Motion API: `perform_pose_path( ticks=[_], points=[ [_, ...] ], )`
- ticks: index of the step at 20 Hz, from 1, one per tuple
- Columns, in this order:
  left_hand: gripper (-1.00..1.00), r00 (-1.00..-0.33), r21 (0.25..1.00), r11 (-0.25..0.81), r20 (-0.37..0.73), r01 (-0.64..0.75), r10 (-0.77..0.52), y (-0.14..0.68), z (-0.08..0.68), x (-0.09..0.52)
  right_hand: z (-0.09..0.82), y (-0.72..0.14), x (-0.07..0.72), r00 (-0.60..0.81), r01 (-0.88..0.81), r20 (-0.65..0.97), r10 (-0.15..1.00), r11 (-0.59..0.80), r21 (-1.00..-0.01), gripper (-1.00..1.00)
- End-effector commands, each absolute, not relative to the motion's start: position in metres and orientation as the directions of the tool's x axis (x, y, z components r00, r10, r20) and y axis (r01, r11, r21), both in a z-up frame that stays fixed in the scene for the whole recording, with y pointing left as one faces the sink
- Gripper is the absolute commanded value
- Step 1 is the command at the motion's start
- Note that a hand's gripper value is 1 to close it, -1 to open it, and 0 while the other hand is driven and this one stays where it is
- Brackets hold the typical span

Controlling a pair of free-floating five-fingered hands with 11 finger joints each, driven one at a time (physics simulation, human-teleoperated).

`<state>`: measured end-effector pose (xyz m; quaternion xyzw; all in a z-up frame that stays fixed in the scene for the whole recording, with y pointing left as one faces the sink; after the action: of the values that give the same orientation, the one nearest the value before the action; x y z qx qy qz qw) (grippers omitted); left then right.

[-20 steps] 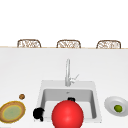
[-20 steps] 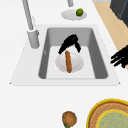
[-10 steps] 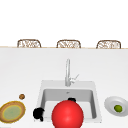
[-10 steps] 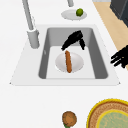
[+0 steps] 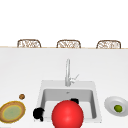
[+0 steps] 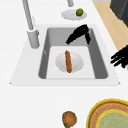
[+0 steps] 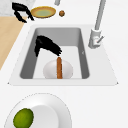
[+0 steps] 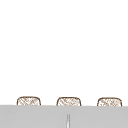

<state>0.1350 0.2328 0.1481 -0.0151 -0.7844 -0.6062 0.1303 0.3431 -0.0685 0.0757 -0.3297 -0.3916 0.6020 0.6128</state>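
No readable writing or brand marks on anything I see. My right hand [image 6: 78,35] hangs over the sink [image 6: 98,62], fingers stretched loosely downward with fingertips just above the far end of the sausage [image 6: 68,61], not gripping it. The sausage is thin, brown and lies straight across a white plate [image 6: 76,62] on the sink floor. My left hand [image 6: 120,57] floats off the sink's front edge, fingers spread, holding nothing.
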Motion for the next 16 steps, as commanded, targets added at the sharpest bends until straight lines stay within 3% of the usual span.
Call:
perform_pose_path(
  ticks=[1, 5, 8, 16],
  points=[
    [0.0, -0.966, 0.947, 0.265, 0.223, 0.182, -0.134, 0.233, 0.148, 0.135, 0.076, -0.052, 0.342, -0.084, -0.424, 0.063, 0.994, 0.022, -0.906, -1.0],
    [0.0, -0.966, 0.947, 0.265, 0.223, 0.182, -0.134, 0.233, 0.148, 0.135, 0.074, -0.061, 0.333, -0.043, -0.474, 0.078, 0.996, 0.048, -0.879, -1.0],
    [0.0, -0.966, 0.947, 0.265, 0.223, 0.182, -0.134, 0.233, 0.148, 0.135, 0.096, -0.074, 0.312, -0.06, -0.393, 0.094, 0.994, 0.063, -0.917, -1.0],
    [0.0, -0.966, 0.947, 0.265, 0.223, 0.182, -0.134, 0.233, 0.148, 0.135, 0.134, -0.101, 0.253, -0.075, -0.412, 0.123, 0.99, 0.082, -0.908, -1.0]
  ],
)
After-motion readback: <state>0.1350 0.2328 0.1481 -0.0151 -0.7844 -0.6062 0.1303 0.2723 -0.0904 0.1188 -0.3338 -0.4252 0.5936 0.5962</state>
